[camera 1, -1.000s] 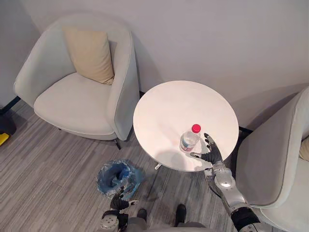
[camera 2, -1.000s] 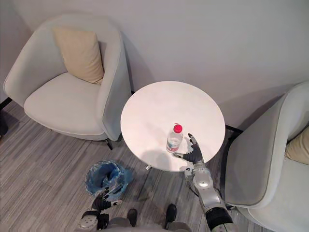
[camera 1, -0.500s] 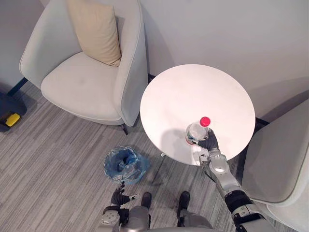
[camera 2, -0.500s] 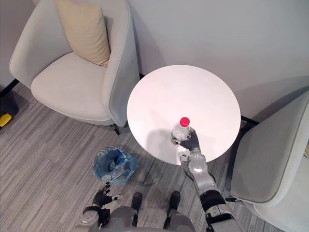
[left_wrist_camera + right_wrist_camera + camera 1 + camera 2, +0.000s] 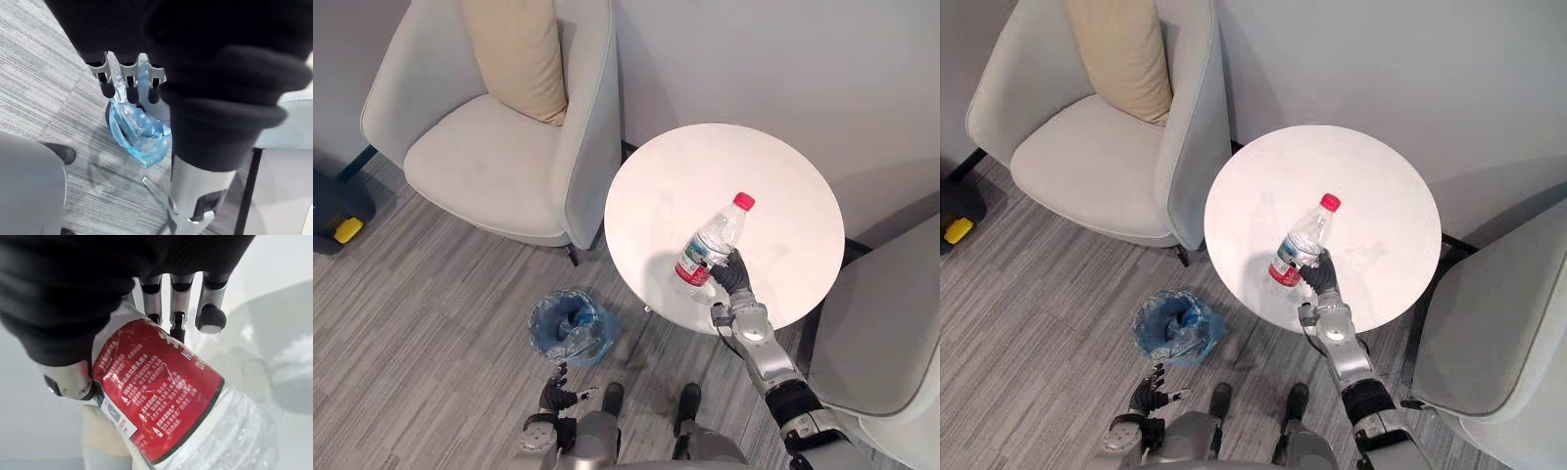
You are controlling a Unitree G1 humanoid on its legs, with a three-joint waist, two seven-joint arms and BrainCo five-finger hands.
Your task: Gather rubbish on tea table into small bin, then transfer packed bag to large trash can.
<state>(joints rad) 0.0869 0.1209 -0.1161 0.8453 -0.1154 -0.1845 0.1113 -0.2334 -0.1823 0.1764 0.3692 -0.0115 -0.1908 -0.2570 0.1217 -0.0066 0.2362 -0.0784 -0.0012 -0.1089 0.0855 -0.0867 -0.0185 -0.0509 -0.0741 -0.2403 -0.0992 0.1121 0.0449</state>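
Observation:
A clear plastic bottle [image 5: 710, 245] with a red cap and red label [image 5: 156, 401] rests tilted on the round white tea table [image 5: 783, 176], cap leaning away from me. My right hand [image 5: 736, 277] is closing round its lower body, fingers [image 5: 210, 308] curled over the label. The small bin [image 5: 570, 326], lined with a blue bag, stands on the floor left of the table's foot. My left hand [image 5: 553, 397] hangs low near the bin with its fingers [image 5: 128, 83] straight and nothing in them.
A pale armchair [image 5: 489, 147] with a beige cushion [image 5: 519, 54] stands left of the table, and a second armchair [image 5: 891, 333] sits at the right. A dark object with a yellow part [image 5: 337, 211] lies at the far left on the grey floor.
My right hand, open beside the standing bottle a second ago, is closing round it and has tilted it on the table. The camera has shifted. The left hand stays low.

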